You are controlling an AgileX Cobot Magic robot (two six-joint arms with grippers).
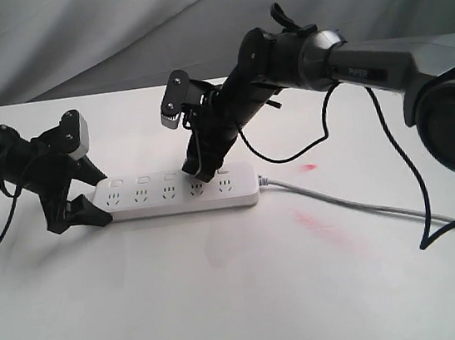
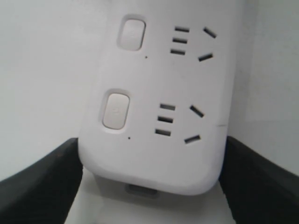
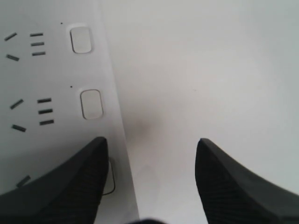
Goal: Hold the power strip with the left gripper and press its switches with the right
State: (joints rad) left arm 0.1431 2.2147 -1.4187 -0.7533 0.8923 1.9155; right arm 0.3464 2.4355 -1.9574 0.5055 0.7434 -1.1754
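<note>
The left gripper (image 1: 93,200) clasped the left end of the power strip (image 1: 176,195), one black finger against each long edge. The strip lay flat on the white table (image 1: 187,309), near its middle, running left to right. It was a long white plastic bar with rounded corners and five sockets (image 1: 170,195) in a row. Along its far edge sat five small rectangular switches (image 1: 142,181), one per socket. The right gripper (image 1: 201,172) stood near the fourth switch from the left, jaws spread and holding nothing. One fingertip (image 3: 70,191) partly covered a switch; the other was over bare table. A grey cord (image 1: 341,203) left the right end.
</note>
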